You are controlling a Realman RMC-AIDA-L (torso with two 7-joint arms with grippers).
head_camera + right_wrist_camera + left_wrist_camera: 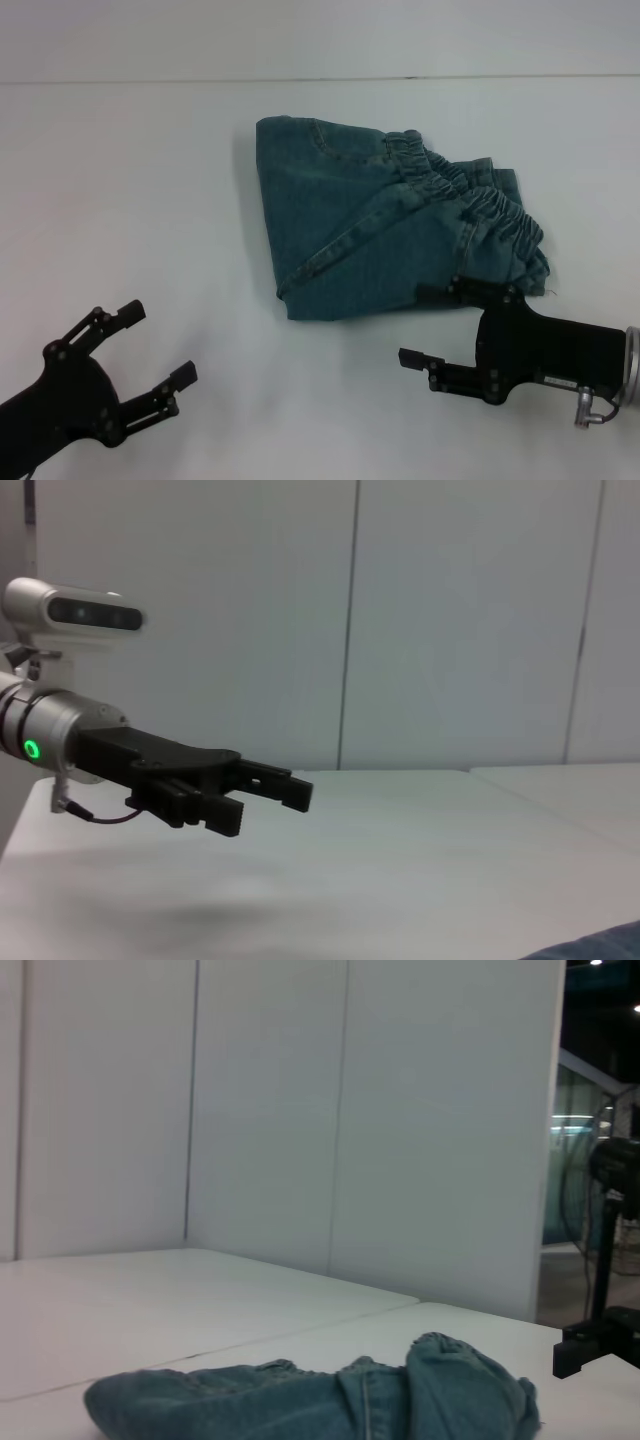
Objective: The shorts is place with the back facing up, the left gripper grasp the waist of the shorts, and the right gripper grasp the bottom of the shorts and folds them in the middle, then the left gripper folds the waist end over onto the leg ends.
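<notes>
White table (150, 200) carries the shorts (370, 240) already folded, waist (480, 200) far-right; I see left gripper (155, 352) near-left, right gripper (430, 325) near-right, both spread and released.

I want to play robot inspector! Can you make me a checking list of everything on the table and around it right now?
Surface: plain white table, bare around the cloth.
Job's things: the shorts lie folded in a bundle, with the waist ruffled on top toward the robot's right.
Clutter: nothing seen.
Grippers: the left gripper hangs open, apart from the shorts, holding nothing. The right gripper is open too; its upper finger lies at the near edge of the shorts, gripping nothing.
Cables: a thin dark wire hangs under the left arm's silver wrist in the right wrist view.
Surroundings: white wall panels; a black stand beyond them.
</notes>
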